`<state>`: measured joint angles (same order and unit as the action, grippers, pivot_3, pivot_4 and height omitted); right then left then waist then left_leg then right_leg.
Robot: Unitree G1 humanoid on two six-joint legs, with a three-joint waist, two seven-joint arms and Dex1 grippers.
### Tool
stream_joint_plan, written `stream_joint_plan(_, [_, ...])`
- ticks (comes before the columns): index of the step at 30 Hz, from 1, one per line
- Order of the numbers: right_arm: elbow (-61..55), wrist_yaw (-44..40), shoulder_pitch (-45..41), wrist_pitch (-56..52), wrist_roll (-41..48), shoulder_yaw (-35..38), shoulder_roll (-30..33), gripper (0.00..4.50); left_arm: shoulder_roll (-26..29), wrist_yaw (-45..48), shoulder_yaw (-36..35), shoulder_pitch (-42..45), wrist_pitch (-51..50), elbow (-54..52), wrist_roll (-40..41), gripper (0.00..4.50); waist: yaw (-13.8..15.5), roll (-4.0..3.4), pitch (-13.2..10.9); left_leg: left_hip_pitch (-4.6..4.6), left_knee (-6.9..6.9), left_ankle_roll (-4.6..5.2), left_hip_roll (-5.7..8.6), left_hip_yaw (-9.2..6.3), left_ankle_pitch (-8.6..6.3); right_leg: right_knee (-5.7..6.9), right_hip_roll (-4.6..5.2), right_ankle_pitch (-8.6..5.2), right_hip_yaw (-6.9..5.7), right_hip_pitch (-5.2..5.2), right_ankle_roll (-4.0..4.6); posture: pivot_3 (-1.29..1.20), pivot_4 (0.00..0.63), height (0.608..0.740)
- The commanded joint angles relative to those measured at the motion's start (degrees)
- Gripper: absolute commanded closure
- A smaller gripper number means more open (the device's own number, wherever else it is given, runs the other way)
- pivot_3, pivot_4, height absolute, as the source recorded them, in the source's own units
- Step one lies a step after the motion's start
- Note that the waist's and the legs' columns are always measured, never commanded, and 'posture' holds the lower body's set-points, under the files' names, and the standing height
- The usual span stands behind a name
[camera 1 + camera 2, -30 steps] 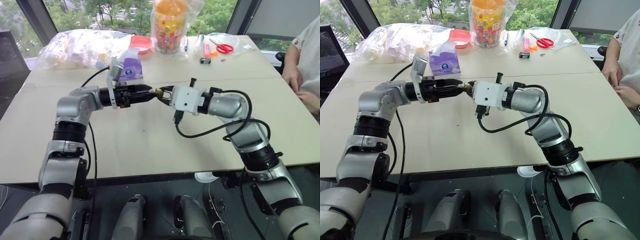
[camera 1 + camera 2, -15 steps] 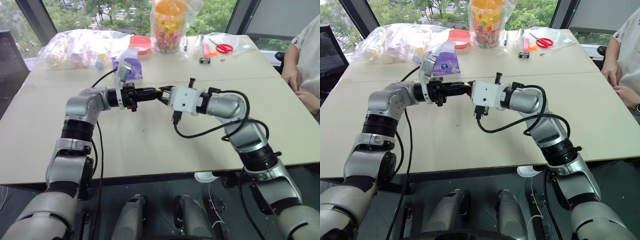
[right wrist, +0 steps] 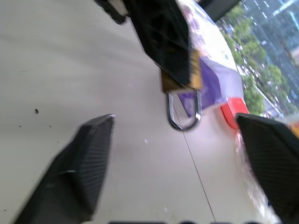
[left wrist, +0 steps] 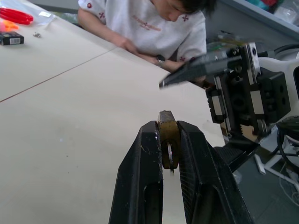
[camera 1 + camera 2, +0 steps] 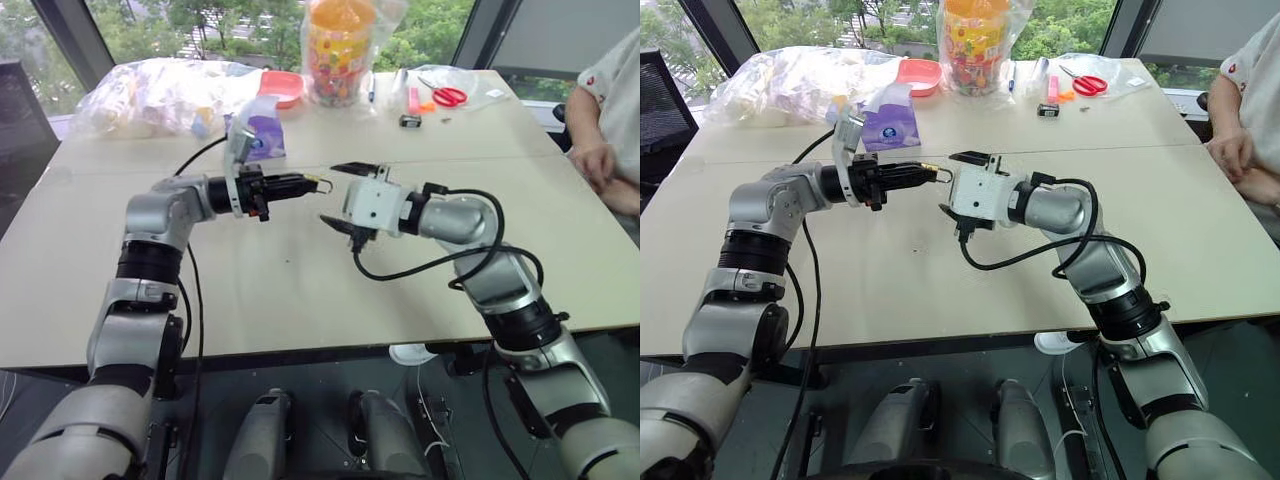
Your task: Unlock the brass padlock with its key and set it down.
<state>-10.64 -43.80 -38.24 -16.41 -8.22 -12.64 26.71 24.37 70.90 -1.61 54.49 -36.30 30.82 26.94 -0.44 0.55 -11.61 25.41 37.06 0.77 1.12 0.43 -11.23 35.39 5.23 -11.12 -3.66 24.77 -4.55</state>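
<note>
The brass padlock (image 5: 317, 184) is pinched at the tip of my left gripper (image 5: 306, 184), which is shut on its gold body (image 4: 168, 131) and held level above the table. Its silvery shackle (image 3: 183, 113) sticks out towards my right gripper (image 5: 346, 197). That gripper is open, its two fingers (image 3: 88, 158) spread wide just beyond the shackle and touching nothing. The key is out of view.
A person (image 5: 612, 140) sits at the table's right edge with a hand on it. Along the far side lie a purple pouch (image 5: 263, 136), clear plastic bags (image 5: 150, 95), a red dish (image 5: 284, 86), a jar of sweets (image 5: 338, 45), scissors (image 5: 447, 96) and a small black block (image 5: 410, 121).
My right gripper has opened, released the padlock and drawn slightly away from it. The left gripper closed on the padlock and holds it in the same place.
</note>
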Motion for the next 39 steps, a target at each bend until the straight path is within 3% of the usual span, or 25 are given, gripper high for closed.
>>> stream_joint_plan(1, [-10.2,3.2,0.5,-12.3,9.0,7.8,-4.7,0.01,0.1,0.0,-1.6,0.2,-1.0,-4.2,2.2,4.5,0.0,0.0,0.0,0.0,-0.01,0.0,-0.01,-0.01,0.0,0.02,0.0,0.0,0.01,0.0,-0.01,0.0,0.15,0.74])
stream_joint_plan(21, [-6.0,8.5,-0.9,-12.9,10.0,7.3,-4.5,0.01,1.8,0.0,-2.4,-2.6,-5.7,-12.6,6.0,4.5,-0.1,0.0,0.0,0.0,-0.02,0.0,0.02,-0.01,0.0,-0.01,0.03,-0.09,0.0,0.01,0.18,0.0,0.15,0.74])
stream_joint_plan(39, [-3.9,5.1,0.4,-14.0,12.9,5.5,-3.1,0.01,1.3,-0.9,-2.2,-2.5,-4.2,-13.1,6.9,4.5,-0.1,0.0,0.0,-0.01,-0.04,0.0,0.02,-0.01,0.0,-0.03,0.02,-0.09,0.0,0.01,0.18,0.0,0.15,0.74])
